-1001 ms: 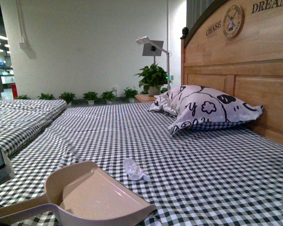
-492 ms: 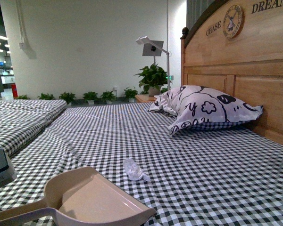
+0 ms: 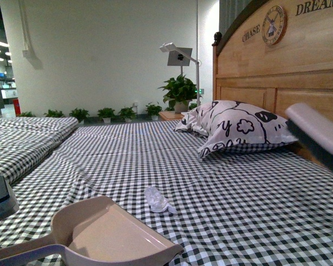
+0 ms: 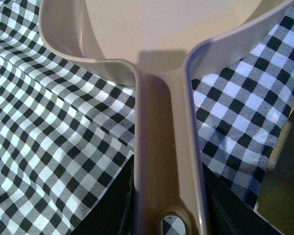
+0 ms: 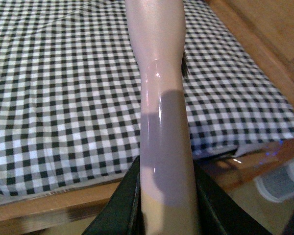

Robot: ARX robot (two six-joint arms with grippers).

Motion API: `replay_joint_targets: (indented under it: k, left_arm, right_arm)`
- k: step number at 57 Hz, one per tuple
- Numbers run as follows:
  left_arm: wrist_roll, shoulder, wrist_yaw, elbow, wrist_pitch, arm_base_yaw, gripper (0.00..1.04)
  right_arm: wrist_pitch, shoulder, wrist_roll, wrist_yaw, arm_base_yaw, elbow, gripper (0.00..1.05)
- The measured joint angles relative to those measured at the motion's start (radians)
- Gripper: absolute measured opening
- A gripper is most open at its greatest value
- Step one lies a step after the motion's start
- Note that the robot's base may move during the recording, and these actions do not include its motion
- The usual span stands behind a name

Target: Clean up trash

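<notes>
The trash [image 3: 158, 200], a small whitish wrinkly wad, lies on the checked bed sheet [image 3: 155, 160] just beyond the beige dustpan's [image 3: 108, 233] open lip. The dustpan rests low on the sheet at the near left. In the left wrist view, my left gripper [image 4: 169, 196] is shut on the dustpan [image 4: 166, 122] handle. The brush [image 3: 316, 133] head, pale back and dark bristles, hangs in the air at the far right, well away from the trash. My right gripper [image 5: 166, 196] is shut on the brush [image 5: 161, 98] handle, held above the bed's edge.
A black-and-white patterned pillow [image 3: 244, 130] leans against the wooden headboard [image 3: 299, 72] at the right. A folded checked quilt [image 3: 22, 138] lies to the left. A grey object [image 3: 0, 197] sits at the left edge. Potted plants [image 3: 180, 91] and a lamp [image 3: 180, 55] stand behind.
The brush head has come into view at the right edge. The dustpan has sunk a little lower and nearer. The trash has not moved.
</notes>
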State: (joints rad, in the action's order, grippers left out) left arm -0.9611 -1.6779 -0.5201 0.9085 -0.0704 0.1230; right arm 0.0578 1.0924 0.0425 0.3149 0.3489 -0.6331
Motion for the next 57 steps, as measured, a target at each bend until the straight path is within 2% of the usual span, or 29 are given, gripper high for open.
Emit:
replay_joint_targets:
  k: [7,13,32,57]
  left_arm:
    - [0.0,0.0,0.0,0.0,0.0,0.0,0.28]
    - [0.0,0.0,0.0,0.0,0.0,0.0,0.28]
    - [0.0,0.0,0.0,0.0,0.0,0.0,0.28]
    - [0.0,0.0,0.0,0.0,0.0,0.0,0.28]
  right_arm:
    - [0.034,0.23,-0.013,-0.087,-0.007,-0.15,0.22]
    - [0.014,0.44,-0.034,-0.092,0.013,-0.307,0.22]
    - [-0.114,0.805,-0.088,-0.008,0.089,-0.663,0.22]
    - [-0.202,1.023,-0.116,0.037,0.124,-0.9,0.22]
